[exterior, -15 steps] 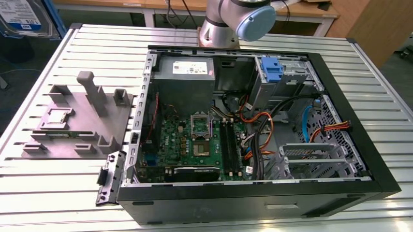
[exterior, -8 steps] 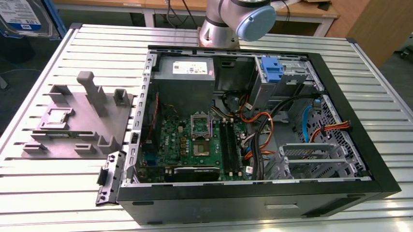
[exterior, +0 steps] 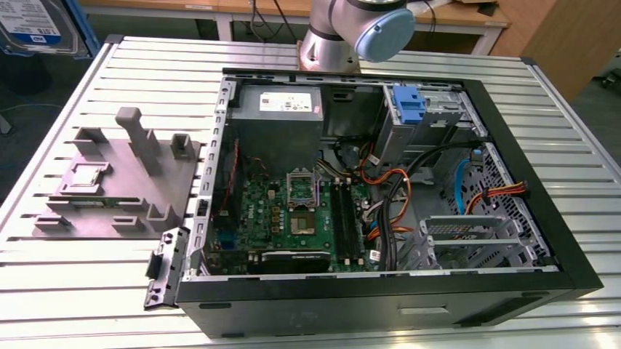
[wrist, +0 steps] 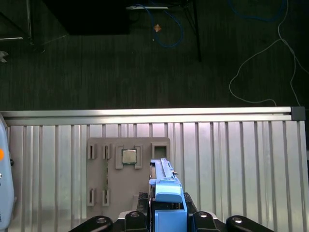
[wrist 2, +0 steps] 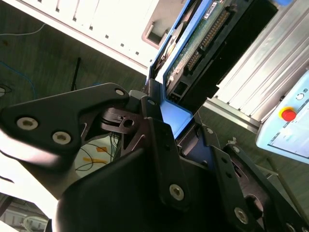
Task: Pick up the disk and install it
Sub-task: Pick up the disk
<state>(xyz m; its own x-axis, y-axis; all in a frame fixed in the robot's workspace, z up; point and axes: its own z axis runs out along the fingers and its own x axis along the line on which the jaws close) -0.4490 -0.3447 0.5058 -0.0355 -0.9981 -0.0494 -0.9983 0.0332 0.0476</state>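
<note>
Gripping the disk point(wrist: 166, 192) by its blue carrier point(wrist: 169, 198), the hand point(wrist: 169, 221) is closed on it, with the black fingers point(wrist: 203, 218) pressed against either side of the blue frame. In the second wrist view the hand point(wrist 2: 166, 104) clamps the carrier's end. The disk point(wrist 2: 203, 41) extends away from it, showing its green circuit board and connector row.

The disk is held in the air, clear of the slatted aluminium surface point(wrist: 241, 169). In the first wrist view it hangs in front of the grey fixture block point(wrist: 111, 179), which lies on that surface with a processor chip point(wrist: 128, 156) seated in it. Beyond the surface's edge is a dark floor point(wrist: 120, 63) with a loose blue cable point(wrist: 169, 31).

In the exterior view the disk point(exterior: 27, 22) shows its blue-and-white label at the far corner on the exterior view's left. It is well apart from the open computer case point(exterior: 388, 302), which lies on its side on the surface point(exterior: 543, 102). Inside the case are the motherboard point(exterior: 291, 211), the power supply point(exterior: 281, 102), a blue bracket point(exterior: 409, 105) in the upper drive bay and a metal drive cage point(exterior: 470, 236). The fixture block point(exterior: 116, 189) sits just beside the case on the exterior view's left. The arm point(exterior: 354, 29) rises behind the case.
</note>
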